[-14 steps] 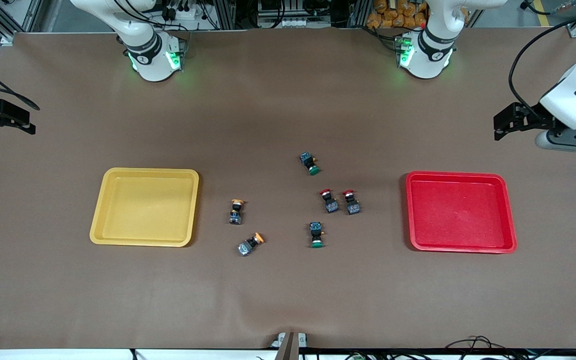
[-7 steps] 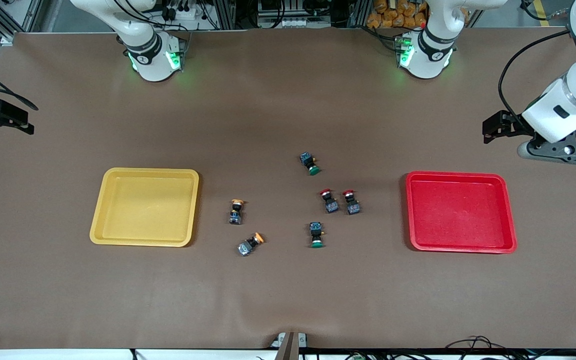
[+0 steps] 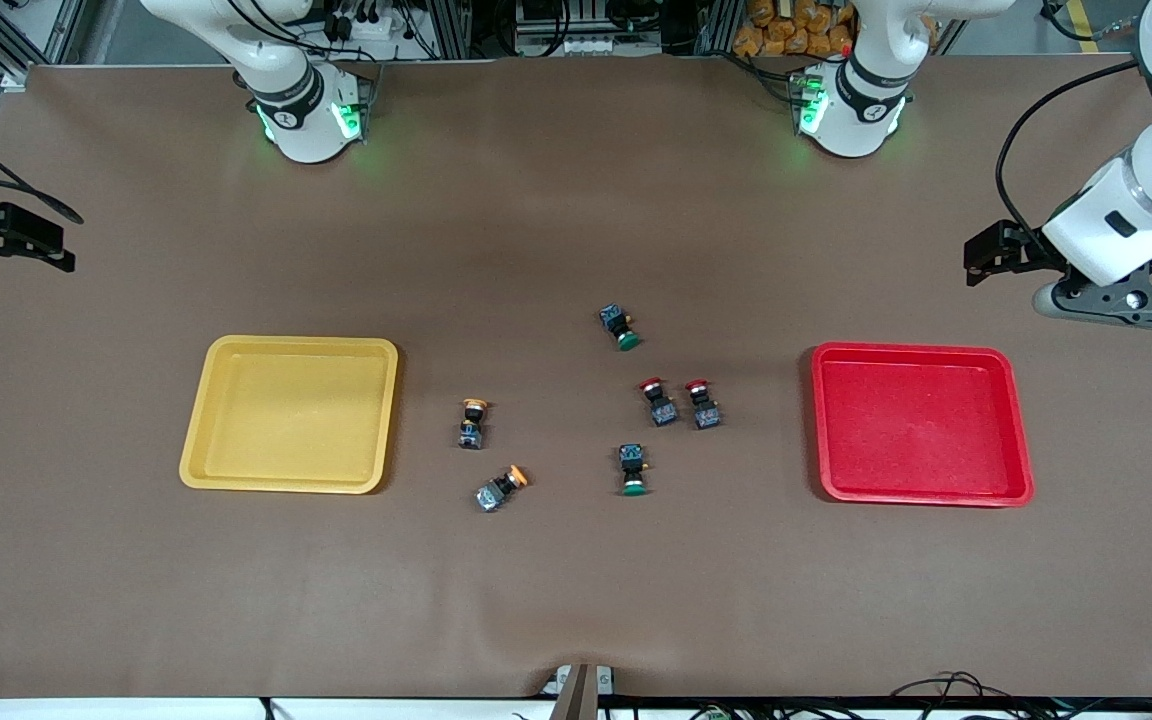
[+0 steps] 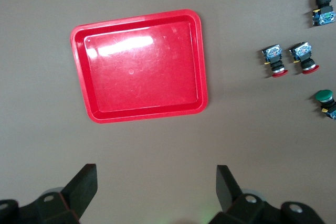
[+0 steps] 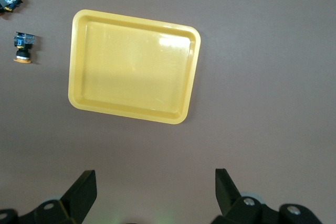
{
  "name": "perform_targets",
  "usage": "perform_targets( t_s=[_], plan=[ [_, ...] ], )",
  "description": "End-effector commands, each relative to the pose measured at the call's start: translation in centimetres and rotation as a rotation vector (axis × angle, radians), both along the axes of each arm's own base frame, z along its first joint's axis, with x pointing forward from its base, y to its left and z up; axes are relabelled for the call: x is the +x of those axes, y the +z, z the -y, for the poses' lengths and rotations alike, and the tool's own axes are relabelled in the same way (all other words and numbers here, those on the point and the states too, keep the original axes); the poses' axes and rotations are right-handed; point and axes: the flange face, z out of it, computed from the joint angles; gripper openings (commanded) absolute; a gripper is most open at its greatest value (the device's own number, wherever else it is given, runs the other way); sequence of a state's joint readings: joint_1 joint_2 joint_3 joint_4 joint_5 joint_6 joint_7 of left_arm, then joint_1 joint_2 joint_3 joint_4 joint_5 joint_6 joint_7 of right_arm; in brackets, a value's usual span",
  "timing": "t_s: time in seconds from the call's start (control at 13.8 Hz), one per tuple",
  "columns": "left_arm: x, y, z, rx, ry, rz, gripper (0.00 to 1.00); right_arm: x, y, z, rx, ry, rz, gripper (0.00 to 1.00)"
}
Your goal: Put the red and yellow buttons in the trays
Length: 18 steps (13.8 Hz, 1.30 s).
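On the brown table (image 3: pixel 576 600) sit my two trays, the biggest things here. The yellow tray (image 3: pixel 289 414) lies toward my right arm's end and the red tray (image 3: pixel 921 423) lies toward my left arm's end. Both are flat and shallow, with round corners and a little raised rim, and nothing is in either one.

My left gripper (image 4: pixel 155 182) hangs up in the air, over the bare table near the red tray. Its two black fingers stand wide apart and hold nothing. My right gripper (image 5: pixel 155 182) hangs over the bare table near the yellow tray, spread wide too, with nothing in it.

Between the trays lie the little buttons, each with a dark blue-grey blocky body and a round cap. Two red buttons (image 3: pixel 660 401) lie side by side, just apart, closer to the red tray. The first yellow button (image 3: pixel 472 423) is closer to the yellow tray. The second yellow button (image 3: pixel 500 489) lies nearer the front camera and is tilted; its cap looks more orange, I think.

One green button (image 3: pixel 620 326) lies farther from the front camera than the red pair. The other green button (image 3: pixel 633 470) lies nearer than them.
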<state>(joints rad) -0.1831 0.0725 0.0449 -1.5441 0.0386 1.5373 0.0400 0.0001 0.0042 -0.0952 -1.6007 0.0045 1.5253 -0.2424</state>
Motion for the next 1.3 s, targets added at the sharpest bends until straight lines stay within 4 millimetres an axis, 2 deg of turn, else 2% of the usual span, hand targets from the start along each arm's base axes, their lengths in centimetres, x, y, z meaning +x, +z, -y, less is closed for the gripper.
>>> perform_targets(
  t_s=[0.0,0.29,0.51,0.72,0.87,1.08,1.23],
  plan=[
    [0.2,0.1,0.3,0.008,-0.011,-0.013,1.0,0.3,0.2,-3.2,0.003,0.023,0.005,1.0],
    [1.6,-2.1,2.0,0.009,0.008,-0.016,1.0,1.6,-0.3,-8.2,0.001,0.049,0.001,1.0],
    [3.1,-4.6,4.6,-0.038,0.045,0.003,1.0,2.9,-1.0,-13.0,0.009,-0.01,-0.004,1.0],
    [4.7,-8.6,7.6,-0.061,0.093,0.025,1.0,4.0,-1.5,-20.6,0.037,-0.074,-0.005,1.0],
    [5.5,-12.5,9.6,-0.061,0.118,0.033,1.0,4.4,-1.9,-25.7,0.045,-0.132,-0.006,1.0],
    [5.3,-17.9,11.4,-0.06,0.175,0.05,1.0,4.6,-4.4,-30.7,0.043,-0.198,-0.034,1.0],
    [4.8,-21.1,11.6,-0.061,0.19,0.051,1.0,5.4,-7.4,-32.8,0.061,-0.192,-0.055,1.0]
  ],
)
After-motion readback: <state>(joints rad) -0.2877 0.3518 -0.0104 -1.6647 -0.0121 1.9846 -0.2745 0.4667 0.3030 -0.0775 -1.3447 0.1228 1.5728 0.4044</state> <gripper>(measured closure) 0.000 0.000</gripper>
